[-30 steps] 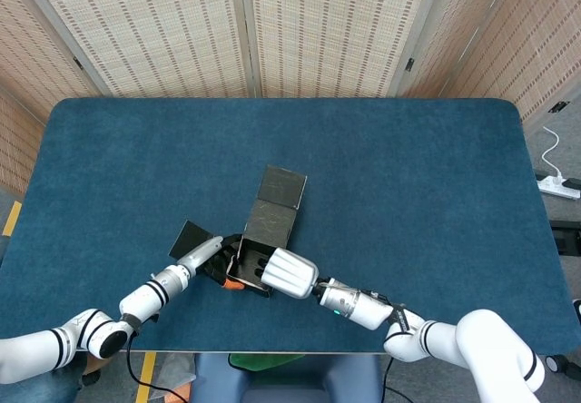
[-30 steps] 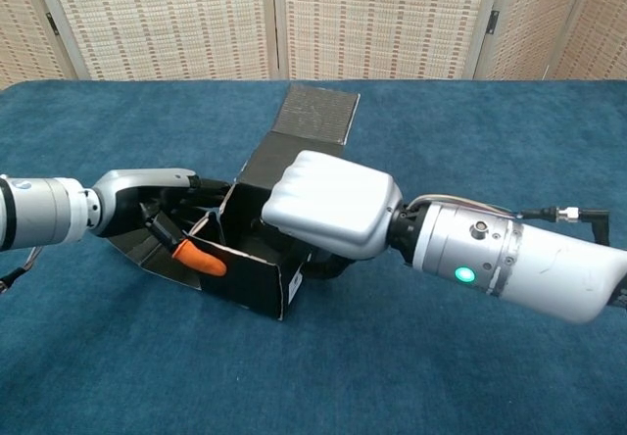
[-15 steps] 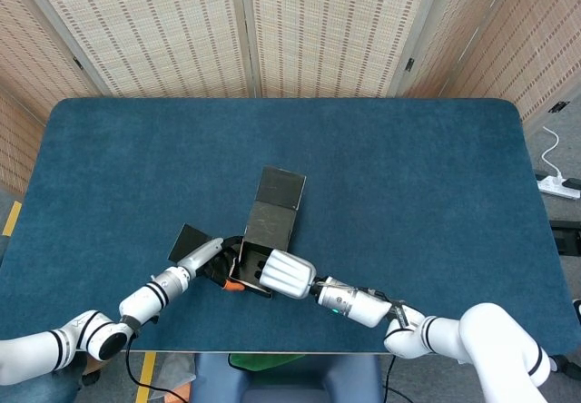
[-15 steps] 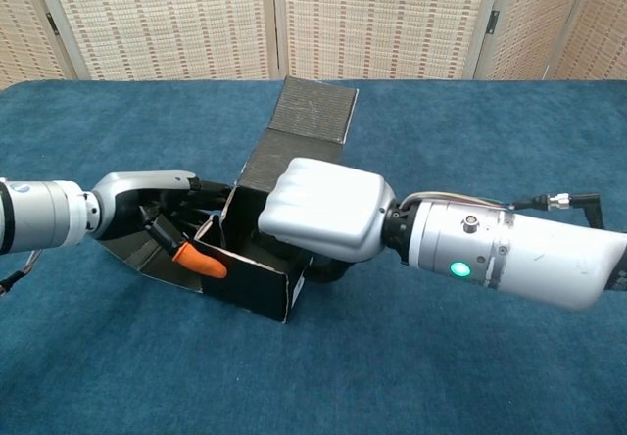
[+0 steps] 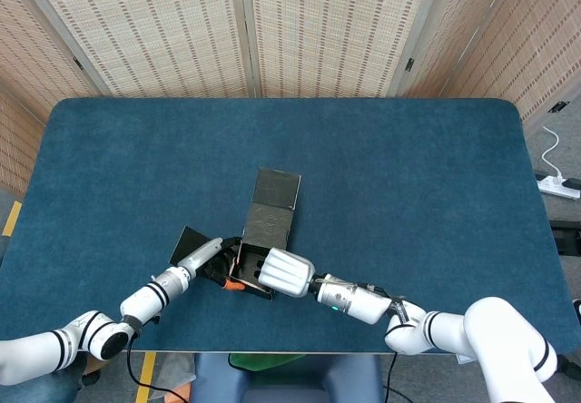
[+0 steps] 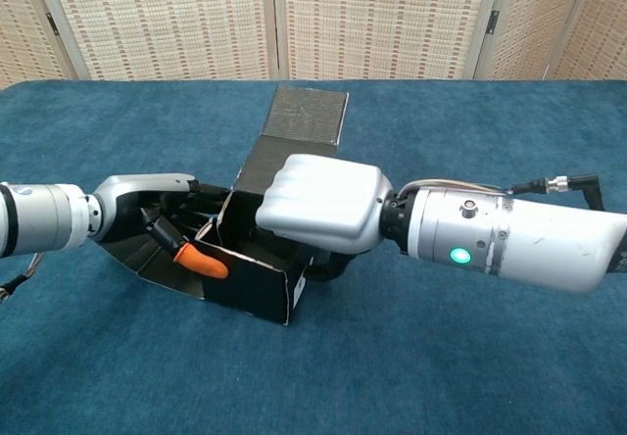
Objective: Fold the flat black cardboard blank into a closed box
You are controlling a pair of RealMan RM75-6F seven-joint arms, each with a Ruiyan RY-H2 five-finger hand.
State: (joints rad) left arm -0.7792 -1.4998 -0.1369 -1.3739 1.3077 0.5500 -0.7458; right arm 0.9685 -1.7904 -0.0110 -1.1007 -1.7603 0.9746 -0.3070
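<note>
Big blue table [image 5: 408,176] fills the scene, woven screen panels [image 5: 318,31] standing behind its far edge, and a white power strip [image 5: 558,185] sits on the floor off to the right. No readable writing anywhere; there is a green light glowing on the right forearm in the chest view.

Down at the near middle of the table sits the black cardboard box [image 6: 257,283], partly formed: walls up, top open, its lid flap [image 6: 308,115] stretched out flat toward the far side, and a side flap [image 5: 192,240] splayed out to the left.

Right arm comes in low from the near right, forearm almost level, and the right hand [image 6: 318,203] is draped over the box's right end, back of the hand up, fingers curled down over the wall and gripping it.

Left arm reaches in from the near left, also low. The left hand [image 6: 162,215] is tucked into the open left end, its orange fingertip [image 6: 201,260] resting against the near wall. Whether it grips the card or only touches it, I cannot tell.
</note>
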